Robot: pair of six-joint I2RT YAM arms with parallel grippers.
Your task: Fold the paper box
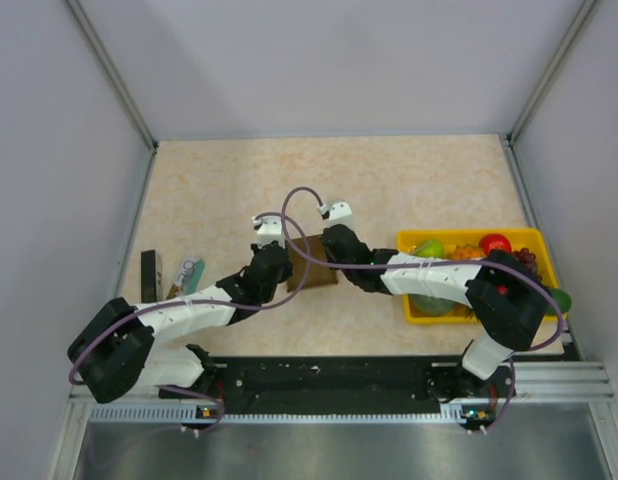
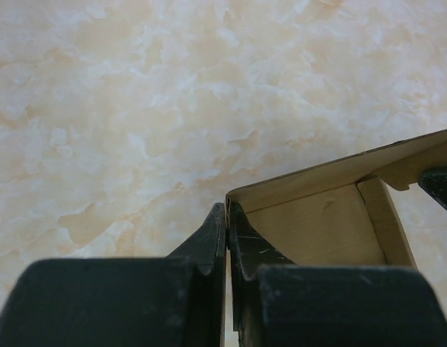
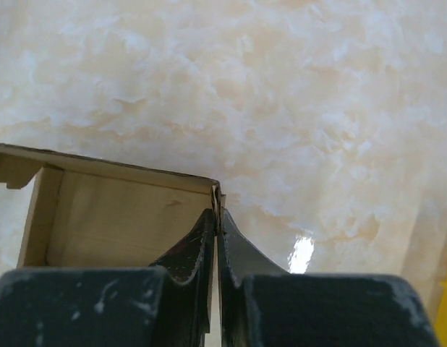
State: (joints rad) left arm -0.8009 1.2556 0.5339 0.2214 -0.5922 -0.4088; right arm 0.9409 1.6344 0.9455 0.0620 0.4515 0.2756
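Plain brown cardboard paper box (image 1: 319, 272) sits open-topped at mid-table. From above, both wrists cover most of it.

Left gripper (image 2: 226, 217): 2 black fingers pressed together, pinching the box's thin side wall at a corner. Right gripper (image 3: 217, 220): likewise nipping the wall at another corner. Finger bodies cut off the box's near part in both wrist views.

Right of box: yellow plastic tray (image 1: 537, 238) of fruit, partly under the right arm.

Left of box: small teal-and-white packet (image 1: 190, 270) and dark flat strip (image 1: 150, 274), details unreadable.

Surface: beige marbled tabletop (image 1: 219, 190). Plain grey walls (image 1: 49, 150) on 3 sides.
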